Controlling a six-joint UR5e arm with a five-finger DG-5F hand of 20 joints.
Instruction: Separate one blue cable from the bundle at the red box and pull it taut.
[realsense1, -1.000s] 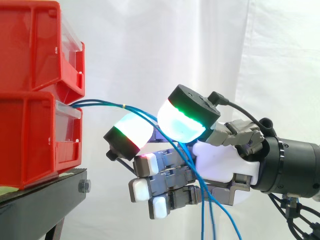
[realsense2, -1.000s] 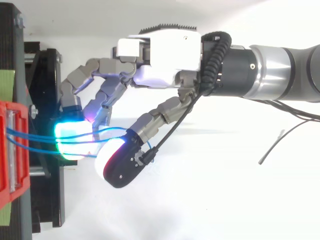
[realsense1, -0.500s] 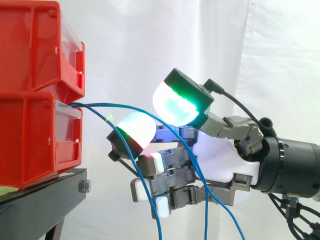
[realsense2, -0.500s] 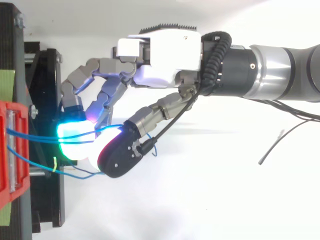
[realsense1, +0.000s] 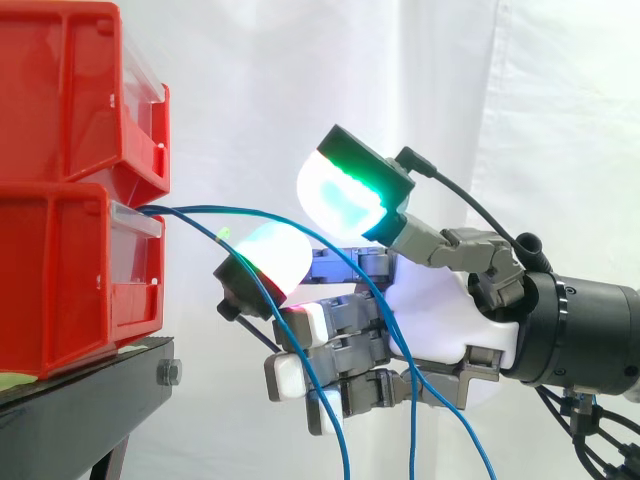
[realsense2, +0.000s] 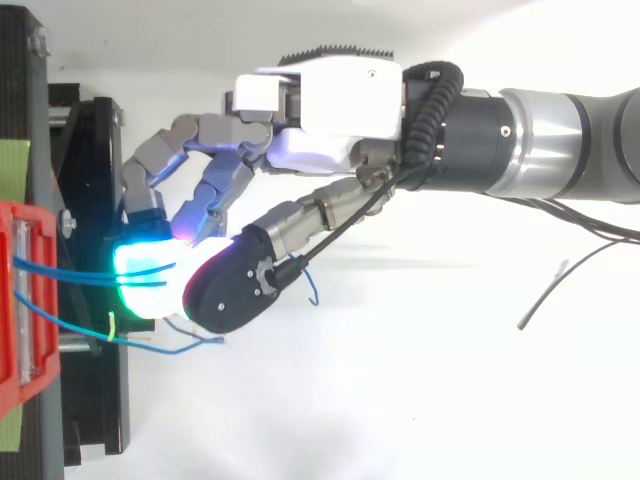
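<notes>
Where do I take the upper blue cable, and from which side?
Probably best: take the upper blue cable on its nearly level stretch between the red box and the hand, where it runs clear of the lower blue cable drooping away. Come from the arm's side, one pad above and one beneath.

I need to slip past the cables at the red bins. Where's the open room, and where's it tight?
Open: above the blue cables, between the upper red bin and the hand; also below them, beside the black stand. Crowded: from the lower red bin to the hand, where cables cross.
</notes>
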